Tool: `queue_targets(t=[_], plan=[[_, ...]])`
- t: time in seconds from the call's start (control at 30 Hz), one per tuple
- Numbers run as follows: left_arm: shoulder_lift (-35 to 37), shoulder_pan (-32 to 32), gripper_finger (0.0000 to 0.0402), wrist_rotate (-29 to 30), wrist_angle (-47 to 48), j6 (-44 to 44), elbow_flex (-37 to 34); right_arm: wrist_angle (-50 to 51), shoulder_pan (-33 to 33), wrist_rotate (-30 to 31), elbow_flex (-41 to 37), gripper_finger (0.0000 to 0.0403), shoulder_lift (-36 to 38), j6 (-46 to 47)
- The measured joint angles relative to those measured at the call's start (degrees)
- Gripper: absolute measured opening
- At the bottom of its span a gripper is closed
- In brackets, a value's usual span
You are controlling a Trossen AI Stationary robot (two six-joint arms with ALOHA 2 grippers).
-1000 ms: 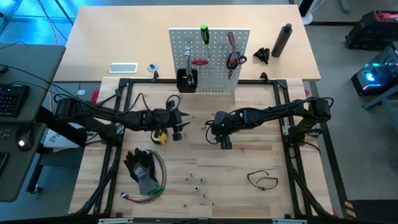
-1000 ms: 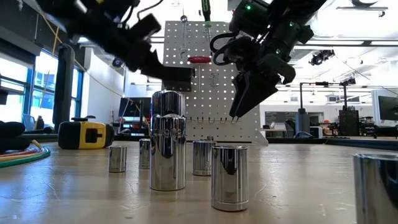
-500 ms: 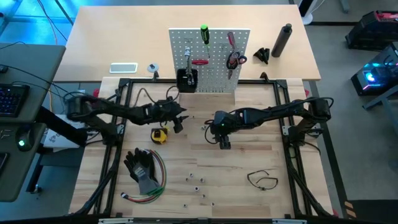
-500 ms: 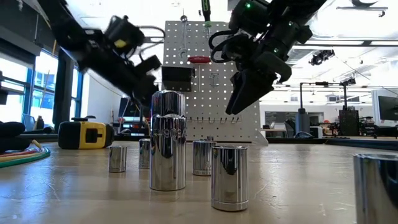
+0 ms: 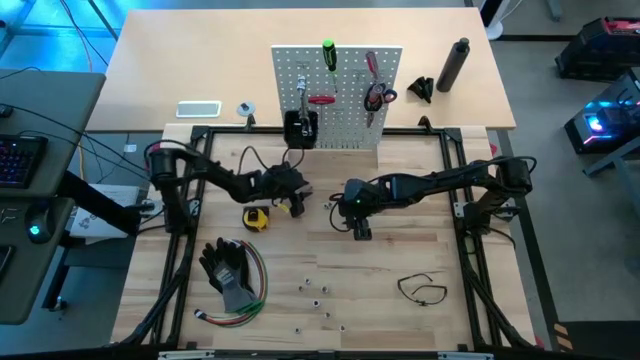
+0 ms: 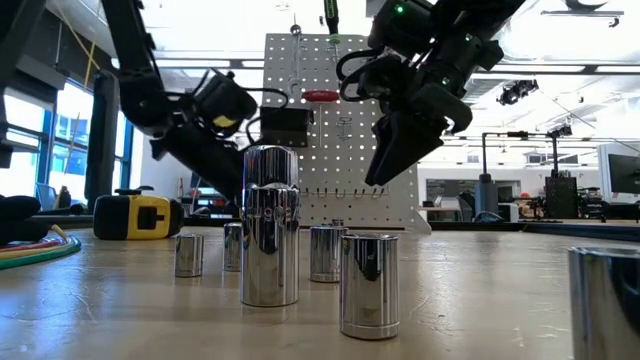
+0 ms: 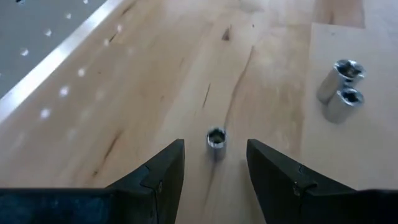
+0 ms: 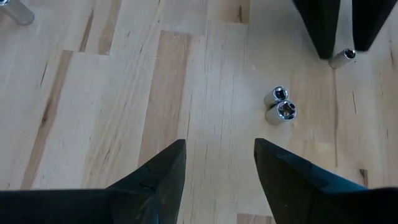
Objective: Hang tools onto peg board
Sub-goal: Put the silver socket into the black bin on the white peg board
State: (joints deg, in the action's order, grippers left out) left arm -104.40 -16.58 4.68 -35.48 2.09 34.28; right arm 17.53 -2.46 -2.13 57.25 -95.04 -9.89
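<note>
Now lining up on a small silver socket (image 7: 216,139), lying on the tabletop (image 5: 400,260) in front of the peg board (image 5: 345,110) and framed between the spread, empty fingers of the left gripper (image 5: 297,205). Best done by dropping straight down, keeping the socket centred in the gap, then closing gently so it does not roll or skitter away. Worth minding the yellow tape measure (image 5: 257,217) just beside the gripper and the pair of sockets (image 7: 339,90) nearby on the wood. Hovering mid-table to the right, the right gripper (image 5: 360,231), likewise parted and holding nothing. Plenty of bare wood toward the near edge; tighter toward the board, already carrying a green screwdriver (image 5: 328,53), red-handled tools (image 5: 375,93) and the black bin (image 5: 300,128).
</note>
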Motion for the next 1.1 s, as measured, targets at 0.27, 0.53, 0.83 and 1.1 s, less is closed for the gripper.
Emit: queue_targets(t=[0.27,0.53,0.83,1.1], plan=[[-3.2,-0.7,0.0166,2.0,0.3,-0.1,3.6,0.0,0.0,0.0,0.0,0.0186,0.0,0.0],[-3.5,-1.6,0.012,1.4,3.2,-0.3,4.1,0.1,0.0,0.0,0.0,0.0186,0.0,-0.4],[-3.5,-1.5,0.0049,0.0,3.4,0.0,4.1,-0.3,0.0,0.0,0.0,0.0186,0.0,-0.7],[-2.6,-0.2,0.0034,-2.0,4.9,-1.2,4.1,-0.1,0.0,0.0,0.0,0.0186,0.0,-0.7]])
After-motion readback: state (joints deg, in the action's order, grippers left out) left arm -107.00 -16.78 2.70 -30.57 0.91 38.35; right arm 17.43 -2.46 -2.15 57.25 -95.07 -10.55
